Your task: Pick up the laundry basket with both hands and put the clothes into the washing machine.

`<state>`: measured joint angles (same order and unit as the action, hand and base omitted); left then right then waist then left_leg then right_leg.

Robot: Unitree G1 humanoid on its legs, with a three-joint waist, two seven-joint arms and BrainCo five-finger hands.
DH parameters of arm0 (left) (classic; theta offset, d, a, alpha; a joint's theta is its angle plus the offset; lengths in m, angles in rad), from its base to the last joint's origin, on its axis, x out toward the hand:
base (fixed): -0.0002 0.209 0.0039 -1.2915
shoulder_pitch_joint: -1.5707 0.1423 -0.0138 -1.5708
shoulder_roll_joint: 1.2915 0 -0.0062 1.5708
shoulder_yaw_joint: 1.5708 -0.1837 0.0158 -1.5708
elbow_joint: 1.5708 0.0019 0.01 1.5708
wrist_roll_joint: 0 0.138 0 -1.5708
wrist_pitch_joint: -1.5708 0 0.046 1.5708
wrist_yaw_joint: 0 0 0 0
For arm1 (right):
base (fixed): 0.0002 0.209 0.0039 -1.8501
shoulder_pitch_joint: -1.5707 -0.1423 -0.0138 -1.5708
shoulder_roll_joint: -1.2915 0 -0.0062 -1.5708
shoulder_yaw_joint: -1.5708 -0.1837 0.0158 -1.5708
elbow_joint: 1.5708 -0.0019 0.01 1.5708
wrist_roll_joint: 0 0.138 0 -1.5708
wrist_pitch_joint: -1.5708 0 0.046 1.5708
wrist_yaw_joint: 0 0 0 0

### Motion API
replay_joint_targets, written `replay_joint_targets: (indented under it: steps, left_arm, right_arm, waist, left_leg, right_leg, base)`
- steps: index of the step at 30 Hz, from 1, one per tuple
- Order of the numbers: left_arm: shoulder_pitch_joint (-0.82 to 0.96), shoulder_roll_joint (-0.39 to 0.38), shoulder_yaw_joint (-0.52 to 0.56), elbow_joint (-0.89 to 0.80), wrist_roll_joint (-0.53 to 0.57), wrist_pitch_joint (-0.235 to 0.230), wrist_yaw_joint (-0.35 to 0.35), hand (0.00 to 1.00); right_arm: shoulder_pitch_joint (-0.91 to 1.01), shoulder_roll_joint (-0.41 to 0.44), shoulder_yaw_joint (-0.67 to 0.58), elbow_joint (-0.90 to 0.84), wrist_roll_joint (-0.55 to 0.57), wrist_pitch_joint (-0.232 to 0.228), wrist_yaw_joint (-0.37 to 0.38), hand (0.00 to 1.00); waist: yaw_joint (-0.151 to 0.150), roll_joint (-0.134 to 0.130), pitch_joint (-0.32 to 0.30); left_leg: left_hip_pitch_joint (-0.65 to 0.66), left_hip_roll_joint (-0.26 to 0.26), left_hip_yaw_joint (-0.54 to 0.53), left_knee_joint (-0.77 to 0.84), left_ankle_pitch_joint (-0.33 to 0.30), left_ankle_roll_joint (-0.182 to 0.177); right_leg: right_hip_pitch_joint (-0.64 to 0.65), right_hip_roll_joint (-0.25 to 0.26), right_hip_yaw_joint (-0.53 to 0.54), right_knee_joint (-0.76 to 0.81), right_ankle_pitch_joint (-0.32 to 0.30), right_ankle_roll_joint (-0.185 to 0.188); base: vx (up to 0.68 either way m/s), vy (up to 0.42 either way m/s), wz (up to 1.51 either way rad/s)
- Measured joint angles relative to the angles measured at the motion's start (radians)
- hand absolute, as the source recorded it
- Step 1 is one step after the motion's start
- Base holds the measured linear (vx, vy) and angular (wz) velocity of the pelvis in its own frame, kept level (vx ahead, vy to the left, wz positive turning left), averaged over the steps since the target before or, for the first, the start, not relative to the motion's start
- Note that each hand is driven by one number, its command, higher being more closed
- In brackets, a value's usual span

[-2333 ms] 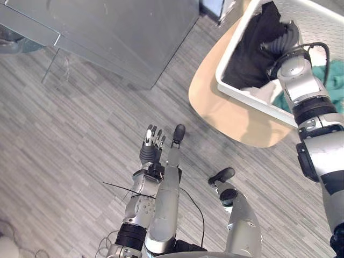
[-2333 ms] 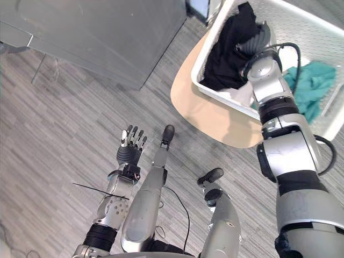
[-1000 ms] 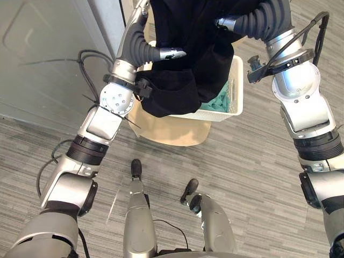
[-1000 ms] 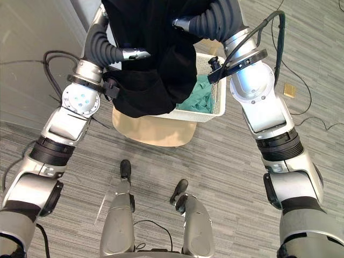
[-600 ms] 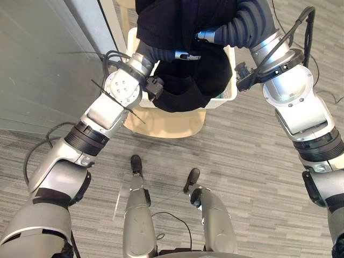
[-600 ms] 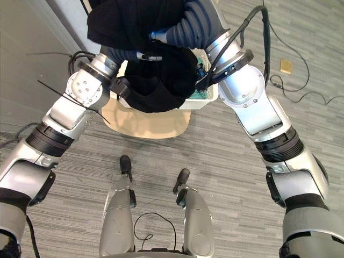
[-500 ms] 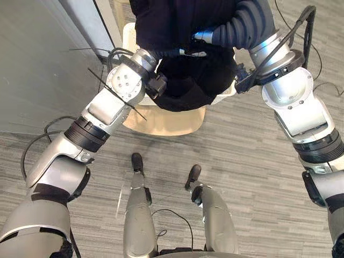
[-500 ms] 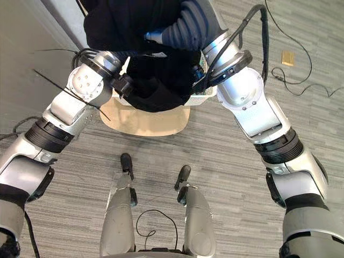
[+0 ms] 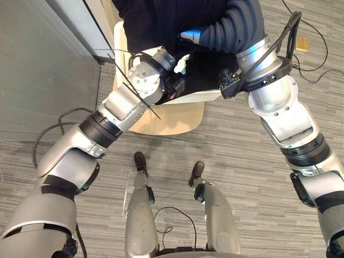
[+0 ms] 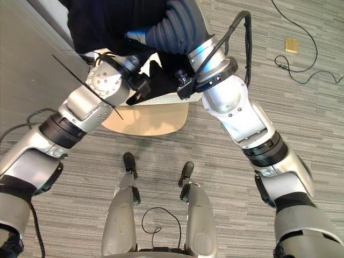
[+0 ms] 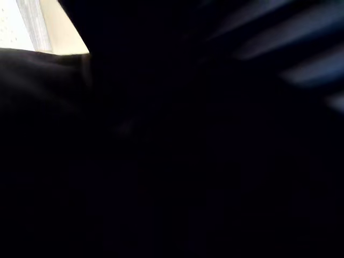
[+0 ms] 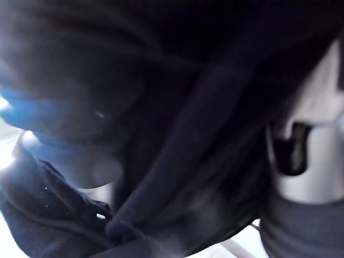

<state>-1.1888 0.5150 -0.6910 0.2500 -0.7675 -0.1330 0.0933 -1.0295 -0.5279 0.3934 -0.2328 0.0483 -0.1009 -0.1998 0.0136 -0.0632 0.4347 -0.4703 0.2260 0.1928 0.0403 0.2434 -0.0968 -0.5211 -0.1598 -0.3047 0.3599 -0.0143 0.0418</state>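
So in the left eye view, versus half a second back, the black garment (image 9: 161,21) has gone up a bit. Its lower edge used to droop over the near side of the laundry basket (image 9: 200,95), and now we get that rim as a white strip. Both arms reach up into the cloth. The left hand (image 9: 164,56) is buried in it and the right hand shows only its back and one digit, so we can't tell how the fingers of either are set. The basket sits on the round tan counter (image 9: 172,117), with a big grey panel (image 9: 43,64) just to its left and a small tan block (image 9: 302,44) on the floor (image 9: 242,177) well off to the right. Right eye view: the garment is bunched over most of the basket, whose opening faces up. The near rim runs side to side, rising slightly rightward, and we can't tell its long axis. Left wrist view: dark cloth up close, plus a corner of perforated white basket wall and tan counter. Right wrist view: dark folds right up against the lens.
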Motion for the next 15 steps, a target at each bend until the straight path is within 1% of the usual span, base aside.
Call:
replay_joint_targets:
  steps: [1, 3, 5, 6, 8, 9, 11, 13, 14, 15]
  left_arm:
    - [0.0, -0.009, 0.004, 0.006, 0.002, -0.001, 0.003, 1.0]
    - [0.014, -0.051, 0.047, 0.032, 0.036, -0.006, 0.021, 1.0]
    - [0.036, -0.076, 0.087, 0.04, 0.045, -0.007, 0.036, 1.0]
    - [0.04, -0.084, 0.094, 0.043, 0.049, -0.007, 0.044, 1.0]
    - [0.046, -0.122, 0.141, 0.071, 0.076, -0.008, 0.071, 1.0]
    - [0.052, -0.128, 0.158, 0.073, 0.078, -0.009, 0.079, 1.0]
    - [0.074, -0.149, 0.218, 0.075, 0.086, -0.01, 0.107, 1.0]
    - [0.082, -0.161, 0.241, 0.076, 0.095, -0.01, 0.129, 1.0]
    - [0.083, -0.171, 0.26, 0.076, 0.111, -0.01, 0.137, 1.0]
    - [0.083, -0.184, 0.28, 0.076, 0.118, -0.014, 0.154, 1.0]
  right_arm:
    - [0.0, 0.012, -0.001, 0.0, 0.001, 0.0, -0.004, 1.0]
    - [0.0, 0.059, -0.006, 0.01, 0.003, 0.0, -0.023, 1.0]
    - [0.0, 0.092, -0.025, 0.021, 0.004, -0.001, -0.038, 1.0]
    - [0.0, 0.099, -0.033, 0.022, 0.009, -0.001, -0.044, 1.0]
    - [0.0, 0.117, -0.067, 0.022, 0.022, -0.002, -0.068, 1.0]
    - [0.0, 0.121, -0.073, 0.022, 0.022, -0.002, -0.073, 1.0]
    - [0.0, 0.131, -0.086, 0.022, 0.022, -0.002, -0.096, 1.0]
    - [0.0, 0.131, -0.087, 0.023, 0.022, -0.002, -0.107, 1.0]
    - [0.0, 0.131, -0.087, 0.023, 0.022, -0.002, -0.109, 0.0]
    - [0.0, 0.136, -0.087, 0.023, 0.021, -0.002, -0.11, 0.0]
  waist:
    - [-0.001, 0.0, 0.0]
    - [-0.002, 0.0, 0.0]
    - [-0.005, 0.0, 0.0]
    - [-0.006, 0.001, 0.001]
    - [-0.001, 0.013, 0.008]
    - [-0.002, 0.017, 0.01]
    - [-0.004, 0.026, 0.015]
    - [-0.005, 0.026, 0.015]
    - [-0.004, 0.026, 0.015]
    - [-0.005, 0.026, 0.015]
  left_leg:
    - [0.0, 0.0, 0.001, 0.0, 0.0, 0.0]
    - [-0.001, 0.0, 0.005, 0.0, -0.001, 0.002]
    - [-0.001, -0.001, 0.006, 0.0, -0.002, 0.002]
    - [-0.001, -0.001, 0.006, 0.0, -0.002, 0.002]
    - [-0.001, -0.003, 0.006, 0.0, -0.001, 0.002]
    - [-0.001, -0.003, 0.006, -0.001, -0.001, 0.002]
    - [-0.001, -0.006, 0.008, -0.001, -0.001, 0.003]
    - [-0.001, -0.007, 0.007, -0.002, -0.001, 0.003]
    - [-0.001, -0.007, 0.007, -0.004, -0.001, 0.003]
    - [0.001, -0.007, 0.007, -0.005, -0.001, 0.003]
  right_leg:
    - [0.0, 0.0, 0.001, -0.003, 0.002, 0.0]
    - [0.001, 0.003, 0.005, -0.015, 0.011, 0.0]
    - [0.001, 0.002, 0.005, -0.017, 0.013, 0.001]
    - [0.001, 0.002, 0.005, -0.018, 0.014, 0.001]
    - [0.003, 0.003, 0.005, -0.024, 0.016, 0.002]
    - [0.004, 0.003, 0.005, -0.027, 0.018, 0.003]
    - [0.005, 0.003, 0.005, -0.034, 0.023, 0.006]
    - [0.005, 0.002, 0.004, -0.035, 0.023, 0.006]
    - [0.006, 0.003, 0.004, -0.035, 0.023, 0.006]
    - [0.007, 0.003, 0.004, -0.036, 0.023, 0.006]
  base:
    - [0.0, -0.02, -0.05]
    - [0.0, -0.024, -0.06]
    - [0.0, 0.0, 0.0]
    - [0.0, -0.034, 0.0]
    - [0.0, -0.037, 0.0]
    - [0.0, -0.032, -0.02]
    - [0.0, -0.035, -0.02]
    - [0.01, -0.035, 0.0]
    - [0.01, -0.039, 0.01]
    - [0.02, -0.047, 0.0]
